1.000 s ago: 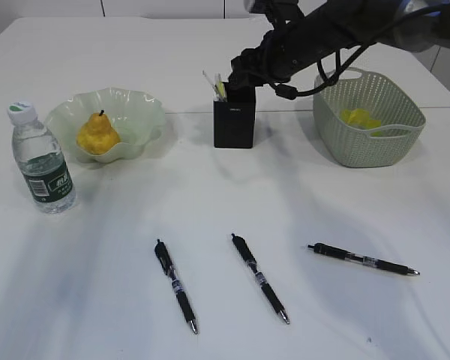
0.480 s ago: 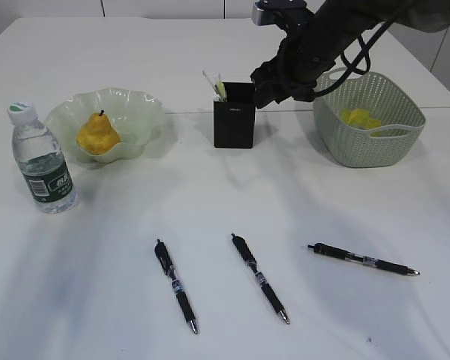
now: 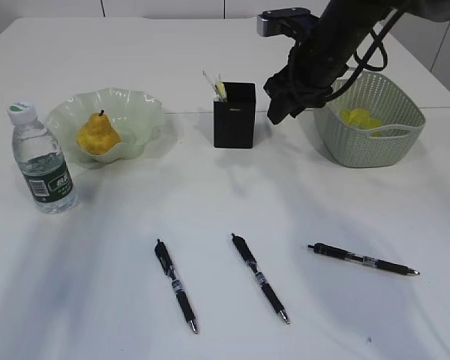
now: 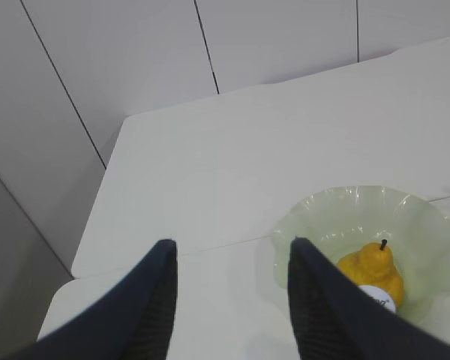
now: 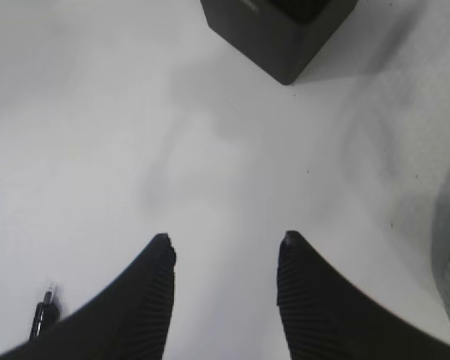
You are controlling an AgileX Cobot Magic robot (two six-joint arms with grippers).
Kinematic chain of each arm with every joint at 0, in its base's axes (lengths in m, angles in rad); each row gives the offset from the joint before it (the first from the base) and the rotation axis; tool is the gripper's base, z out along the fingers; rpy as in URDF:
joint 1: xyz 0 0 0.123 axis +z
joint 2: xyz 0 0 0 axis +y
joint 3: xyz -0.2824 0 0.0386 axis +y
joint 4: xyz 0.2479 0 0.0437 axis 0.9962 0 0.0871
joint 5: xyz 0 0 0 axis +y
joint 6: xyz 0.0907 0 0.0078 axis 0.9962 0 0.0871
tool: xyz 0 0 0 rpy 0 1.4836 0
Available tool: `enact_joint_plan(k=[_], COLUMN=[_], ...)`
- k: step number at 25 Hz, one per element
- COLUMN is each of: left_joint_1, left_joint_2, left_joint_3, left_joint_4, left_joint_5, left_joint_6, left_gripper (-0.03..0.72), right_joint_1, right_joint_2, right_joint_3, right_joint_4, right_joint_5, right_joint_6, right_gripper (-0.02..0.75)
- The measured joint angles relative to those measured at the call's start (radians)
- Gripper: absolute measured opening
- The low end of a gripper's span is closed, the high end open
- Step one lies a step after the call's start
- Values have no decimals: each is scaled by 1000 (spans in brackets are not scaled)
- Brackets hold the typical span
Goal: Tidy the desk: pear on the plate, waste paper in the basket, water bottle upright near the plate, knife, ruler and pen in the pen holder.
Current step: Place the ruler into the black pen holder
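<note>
Pen holder [image 3: 234, 115]: right end effector [image 3: 279, 112] just beside, angled down, fingers apart, empty.

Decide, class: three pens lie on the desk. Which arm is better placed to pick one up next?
Probably the right. Its open, empty gripper hangs beside the pen holder, and a pen shows in its wrist view. The left gripper is open too, but its camera shows only the plate, pear and bottle cap.
</note>
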Motion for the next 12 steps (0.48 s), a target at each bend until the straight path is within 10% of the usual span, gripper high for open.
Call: enact_joint_plan(k=[12], left_joint_1=[0], left_joint_2=[0], left_joint_3=[0], left_joint_4=[0], left_joint_5=[0], left_joint_6=[0], left_gripper=[341], right_joint_1=[0], right_joint_2=[-47], right_joint_3=[0], right_joint_4=[-31], right_joint_5=[70], right_joint_6=[-37], right_gripper=[339])
